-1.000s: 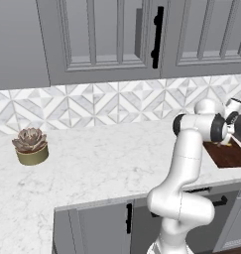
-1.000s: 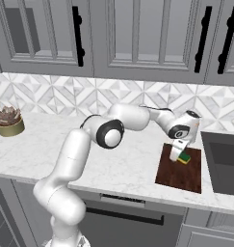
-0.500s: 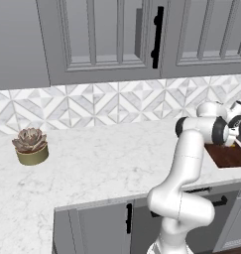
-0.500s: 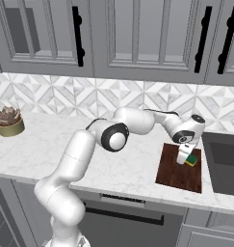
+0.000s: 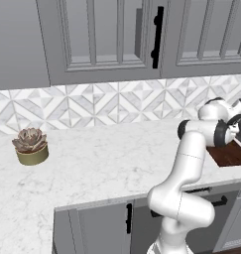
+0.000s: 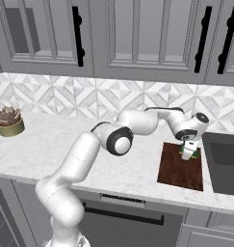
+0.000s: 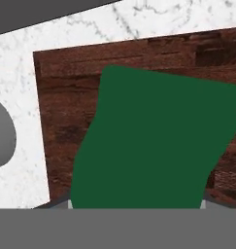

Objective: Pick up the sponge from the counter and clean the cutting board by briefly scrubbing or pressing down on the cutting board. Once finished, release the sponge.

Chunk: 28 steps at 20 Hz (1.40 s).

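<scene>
sponge (image 7: 153, 141): held in the end effector over the far part of the cutting board; its dark green face fills much of the hand view, and a sliver of green shows beside the fingers in the right base view.
end effector (image 6: 188, 151): clenched on the sponge, pointing down at the board; whether the sponge already presses on the wood cannot be told.
cutting board (image 6: 181, 165): dark reddish-brown, lying flat near the front edge of the bench, toward its right end, just beside the sink (image 6: 223, 161).
handling: judged light and soft (it should squash under a push), with a rougher green top; best gripped across its short sides, as now, so the flat face meets the wood.
bench (image 5: 107, 163): white marble with faint veining.
potted plant (image 5: 30, 146): near the bench's left end, well apart from the board.
</scene>
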### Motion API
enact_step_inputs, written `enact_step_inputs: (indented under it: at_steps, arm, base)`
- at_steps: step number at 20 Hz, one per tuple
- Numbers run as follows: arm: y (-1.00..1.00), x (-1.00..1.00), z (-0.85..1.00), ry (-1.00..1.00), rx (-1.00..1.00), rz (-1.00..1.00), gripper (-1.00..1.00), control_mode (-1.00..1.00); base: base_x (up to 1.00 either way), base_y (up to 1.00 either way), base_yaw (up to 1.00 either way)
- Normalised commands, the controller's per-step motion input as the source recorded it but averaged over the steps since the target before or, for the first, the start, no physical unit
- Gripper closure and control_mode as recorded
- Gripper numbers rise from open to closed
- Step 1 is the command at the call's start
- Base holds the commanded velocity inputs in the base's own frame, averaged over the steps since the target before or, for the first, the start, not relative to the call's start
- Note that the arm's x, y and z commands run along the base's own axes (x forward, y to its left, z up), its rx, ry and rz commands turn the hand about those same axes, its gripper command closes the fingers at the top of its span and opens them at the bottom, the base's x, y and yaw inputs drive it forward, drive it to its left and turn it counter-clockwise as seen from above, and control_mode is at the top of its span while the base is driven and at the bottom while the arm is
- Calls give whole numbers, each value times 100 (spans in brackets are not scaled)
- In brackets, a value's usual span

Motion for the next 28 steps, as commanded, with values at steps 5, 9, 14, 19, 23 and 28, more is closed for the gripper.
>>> enact_step_inputs:
  at_steps: [5, 9, 14, 19, 23, 28]
  arm:
    - [0, 24, -4, 10, -11, 0, 100, -100]
    - [19, 9, -67, 51, -30, 0, 100, -100]
    - [15, -59, -60, 47, -19, 0, 100, -100]
    - [-9, -100, -39, 1, 19, -1, 100, -100]
    - [-1, -100, -60, -21, 34, -3, 100, -100]
    - [9, -100, -56, -8, 33, -3, 100, -100]
  base:
    - [0, 0, 0]
    - [0, 0, 0]
    - [0, 0, 0]
    - [0, 0, 0]
    - [0, 0, 0]
    - [0, 0, 0]
